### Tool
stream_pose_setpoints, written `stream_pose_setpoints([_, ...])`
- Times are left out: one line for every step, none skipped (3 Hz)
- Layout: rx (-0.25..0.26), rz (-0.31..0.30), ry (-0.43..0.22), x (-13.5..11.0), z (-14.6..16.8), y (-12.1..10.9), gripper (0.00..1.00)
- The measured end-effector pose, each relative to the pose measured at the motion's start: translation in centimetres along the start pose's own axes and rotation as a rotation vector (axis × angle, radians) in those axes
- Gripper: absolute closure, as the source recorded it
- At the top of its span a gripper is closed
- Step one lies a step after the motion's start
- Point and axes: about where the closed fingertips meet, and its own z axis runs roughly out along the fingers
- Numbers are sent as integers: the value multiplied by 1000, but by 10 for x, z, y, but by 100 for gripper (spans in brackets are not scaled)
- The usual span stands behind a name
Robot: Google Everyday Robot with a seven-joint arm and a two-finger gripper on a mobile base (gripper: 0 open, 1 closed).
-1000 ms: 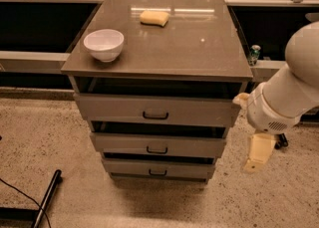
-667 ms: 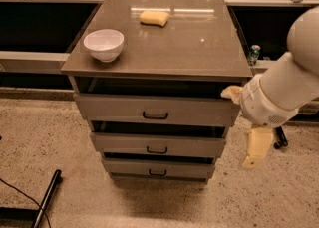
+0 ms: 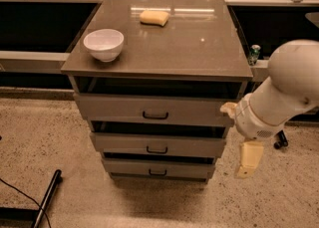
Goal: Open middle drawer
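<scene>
Drawers sit three in a stack in a grey-brown cabinet point(image 3: 84, 80). The middle drawer point(image 3: 124, 144) is the second one down, with a small dark handle point(image 3: 157, 150) on its front, and a dark gap shows above it. On the flat, shiny cabinet top sit a white bowl point(image 3: 103, 44) near the left edge and a yellow sponge point(image 3: 154, 17) at the back. The gripper point(image 3: 235, 141) hangs by the right side of the cabinet, next to the middle drawer but not on its handle. Its two tan fingers point(image 3: 249, 157) are wide apart and hold nothing. The floor point(image 3: 45, 137) is speckled and sandy. A black cable point(image 3: 20, 194) lies at the lower left.
</scene>
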Motion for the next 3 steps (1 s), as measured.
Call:
stream_pose_setpoints([-11,82,-46,31,101,4,0])
stream_pose_setpoints([29,49,-91,38,133,2,0])
stream_pose_setpoints([35,46,-91,37,133,0,0])
